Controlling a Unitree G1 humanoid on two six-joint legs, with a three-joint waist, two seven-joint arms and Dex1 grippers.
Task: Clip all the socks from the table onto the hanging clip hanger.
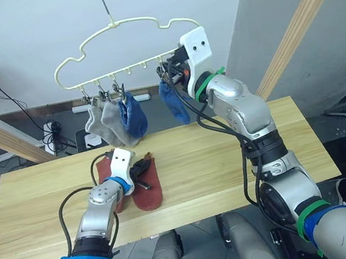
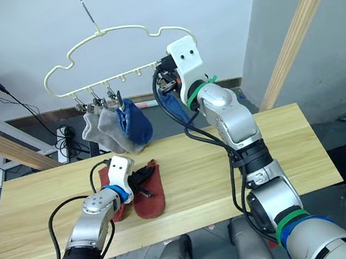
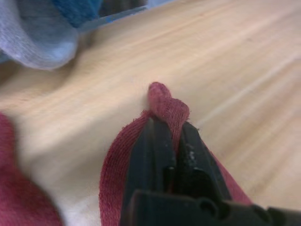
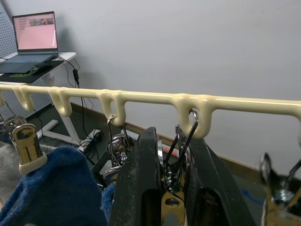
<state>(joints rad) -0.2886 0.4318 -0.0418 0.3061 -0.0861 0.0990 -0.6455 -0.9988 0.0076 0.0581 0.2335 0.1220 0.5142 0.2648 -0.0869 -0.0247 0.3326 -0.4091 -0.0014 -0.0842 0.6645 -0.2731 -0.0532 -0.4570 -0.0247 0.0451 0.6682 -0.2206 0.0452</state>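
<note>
Two grey socks (image 1: 105,121) and two blue socks (image 1: 134,117) already hung clipped on the clip hanger (image 1: 123,46). The right gripper (image 1: 169,76) was clamped on a clip (image 4: 173,181) there, beside the second blue sock (image 1: 174,106). Two rust-red socks (image 1: 147,185) remained on the table (image 1: 34,202), the left gripper (image 1: 138,171) pinching one.

Six socks are showing: two light grey socks (image 1: 108,121) and two blue socks (image 1: 135,117) are hanging from one clip hanger (image 1: 123,46), and two rust-red socks (image 1: 148,186) are lying on one table (image 1: 34,202), one pinched between the left jaws.
</note>
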